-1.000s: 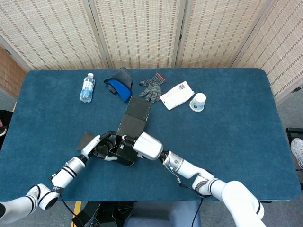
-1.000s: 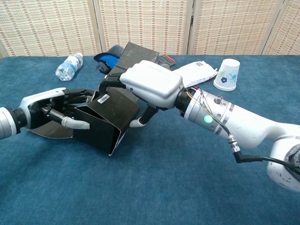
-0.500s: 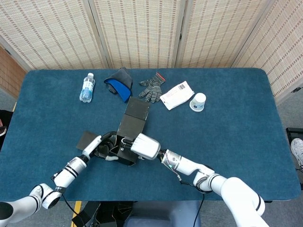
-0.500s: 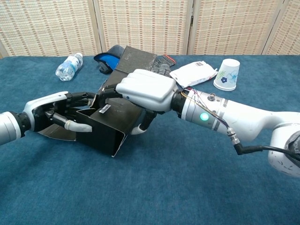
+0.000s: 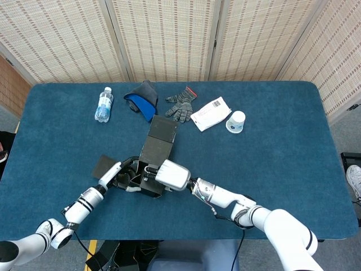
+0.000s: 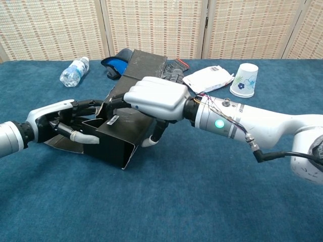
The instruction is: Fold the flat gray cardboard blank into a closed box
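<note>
The gray cardboard blank [image 5: 155, 148] [image 6: 119, 141] lies partly folded into an open box body near the table's front left. One long flap [image 5: 162, 130] [image 6: 146, 62] reaches back toward the gloves, and another flap [image 5: 102, 166] lies flat on the left. My right hand [image 5: 172, 174] [image 6: 155, 98] rests on top of the box body, its thumb at the box's right side. My left hand [image 5: 123, 177] [image 6: 59, 122] grips the box's left end, fingers reaching inside. The inside of the box is mostly hidden.
At the back of the blue table [image 5: 271, 164] lie a water bottle [image 5: 104, 104], a blue and dark cap [image 5: 142, 100], gray gloves [image 5: 181, 104], a white packet [image 5: 210, 113] and an upturned paper cup [image 5: 236, 121]. Woven screens stand behind the table.
The box body has tipped down flatter onto the table under my right hand, which moved slightly down. The left hand stays at the box's left end.
</note>
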Robot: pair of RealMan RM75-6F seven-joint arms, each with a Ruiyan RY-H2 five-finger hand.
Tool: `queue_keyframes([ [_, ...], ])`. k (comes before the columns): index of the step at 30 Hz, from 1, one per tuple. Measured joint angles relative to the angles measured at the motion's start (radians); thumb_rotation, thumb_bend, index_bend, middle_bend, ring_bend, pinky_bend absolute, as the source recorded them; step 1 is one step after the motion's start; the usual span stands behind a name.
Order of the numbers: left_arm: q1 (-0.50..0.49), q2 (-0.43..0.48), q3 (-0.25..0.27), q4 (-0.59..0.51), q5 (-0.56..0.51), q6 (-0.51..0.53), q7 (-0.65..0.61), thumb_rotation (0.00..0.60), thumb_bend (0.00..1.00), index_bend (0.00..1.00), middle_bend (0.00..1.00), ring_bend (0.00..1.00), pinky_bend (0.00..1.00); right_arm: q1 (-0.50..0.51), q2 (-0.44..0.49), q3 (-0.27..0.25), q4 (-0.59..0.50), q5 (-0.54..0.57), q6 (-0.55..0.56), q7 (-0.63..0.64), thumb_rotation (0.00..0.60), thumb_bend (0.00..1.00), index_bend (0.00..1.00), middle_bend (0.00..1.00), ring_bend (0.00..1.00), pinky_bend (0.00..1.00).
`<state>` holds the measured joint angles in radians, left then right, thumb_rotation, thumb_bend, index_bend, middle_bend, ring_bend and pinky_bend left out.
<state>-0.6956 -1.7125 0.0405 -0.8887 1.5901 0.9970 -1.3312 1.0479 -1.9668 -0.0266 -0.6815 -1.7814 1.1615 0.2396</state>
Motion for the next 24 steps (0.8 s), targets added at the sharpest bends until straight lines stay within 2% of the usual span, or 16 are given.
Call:
queue_keyframes([
  [17, -0.009, 0.006, 0.012, -0.004, 0.007, -0.002, -0.013, 0.600, 0.10, 0.12, 0.19, 0.47, 0.60, 0.008, 0.022, -0.009, -0.029, 0.003, -0.024, -0.009, 0.600, 0.05, 0.29, 0.30, 0.77, 0.92],
  [24, -0.011, 0.012, 0.015, -0.009, 0.008, 0.001, -0.018, 0.600, 0.10, 0.11, 0.19, 0.47, 0.60, 0.019, 0.034, -0.016, -0.050, -0.001, -0.045, -0.016, 0.600, 0.11, 0.29, 0.31, 0.78, 0.92],
])
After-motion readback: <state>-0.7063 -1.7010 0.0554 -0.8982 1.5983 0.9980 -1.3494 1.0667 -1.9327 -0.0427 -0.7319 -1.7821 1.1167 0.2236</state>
